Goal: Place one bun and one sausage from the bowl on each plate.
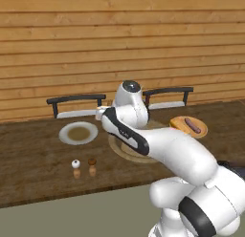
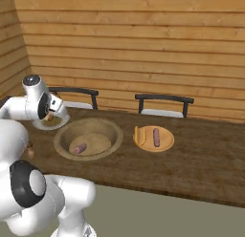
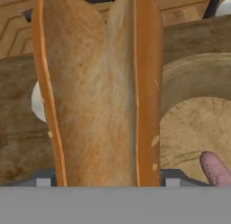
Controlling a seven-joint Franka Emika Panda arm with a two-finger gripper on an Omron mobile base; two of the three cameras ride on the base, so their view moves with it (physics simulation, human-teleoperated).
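Both base cameras sit behind the arm, looking forward and down over the wooden table toward the plank wall. The left base view stands left of the bowl (image 1: 125,149), which the arm partly hides; the right base view stands to its right and sees the bowl whole (a sausage (image 2: 80,148) inside). They share the bowl, the orange plate (image 1: 189,126) beside it and two chairs behind. The hand view looks along the gripper, very near, across a bun (image 3: 97,92) to the bowl's rim.

Open tabletop around the dishes
Shakers (image 1: 84,167) stand near the table's (image 1: 33,155) front edge; chairs (image 1: 76,104) line the far side
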